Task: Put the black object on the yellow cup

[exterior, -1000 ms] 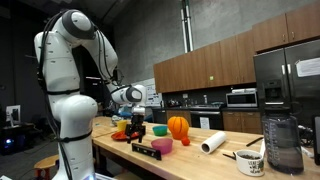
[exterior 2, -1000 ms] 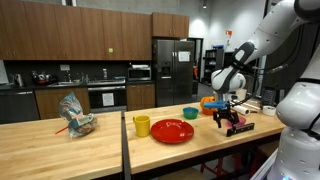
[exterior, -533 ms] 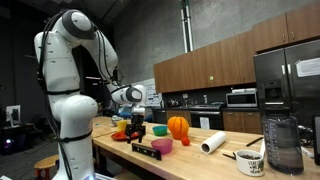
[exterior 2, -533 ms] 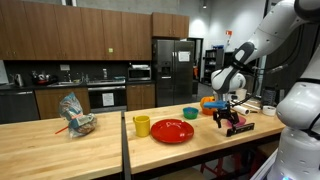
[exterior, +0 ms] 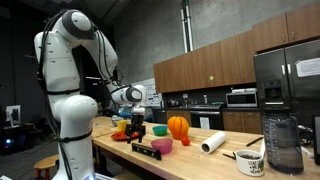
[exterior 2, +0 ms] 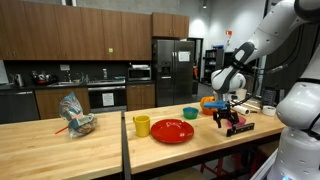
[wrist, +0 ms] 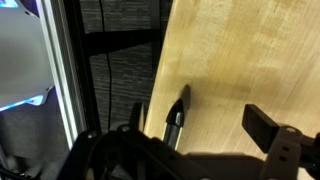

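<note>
The black object is a long flat bar lying on the wooden table near its end; it also shows in an exterior view at the table's near edge. The yellow cup stands upright next to the red plate, well away from the bar. My gripper hangs just above the table beside the bar, also seen in an exterior view. In the wrist view my gripper is open, with the bar's end showing between the fingers. The cup is out of the wrist view.
A green cup and orange pumpkin stand behind the plate. A pink cup, paper roll, black-rimmed mug and blender jar share the table. A crumpled bag lies on the neighbouring table. The table edge drops to dark floor.
</note>
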